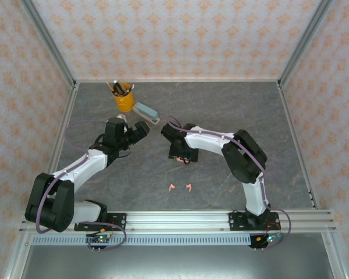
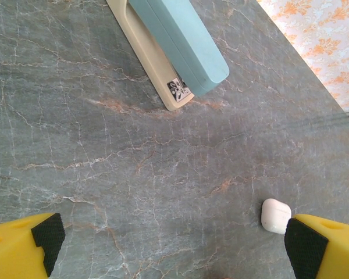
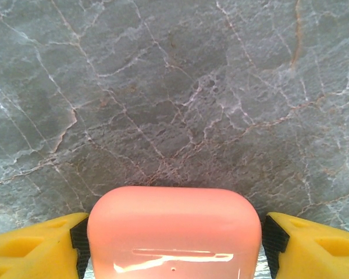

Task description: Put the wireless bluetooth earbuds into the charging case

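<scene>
A salmon-pink charging case (image 3: pixel 174 232), lid closed, sits between the yellow fingers of my right gripper (image 3: pixel 174 241), which is shut on its two sides and holds it well above the table. From above, that gripper (image 1: pixel 180 157) hangs near the table's middle, a bit of pink under it. Two pink earbuds (image 1: pixel 171 186) (image 1: pixel 189 186) lie apart on the table nearer the arm bases. My left gripper (image 2: pixel 175 241) (image 1: pixel 141 130) hovers wide open over bare table. A small white case (image 2: pixel 276 215) lies closed just by its right fingertip (image 2: pixel 305 247).
A light-blue and cream stapler (image 2: pixel 174 46) (image 1: pixel 145 110) lies beyond the left gripper. A yellow cup of pens (image 1: pixel 123 100) stands at the back. The grey marble table (image 1: pixel 232 110) is fenced by patterned walls, with a metal rail (image 1: pixel 180 221) along the near edge.
</scene>
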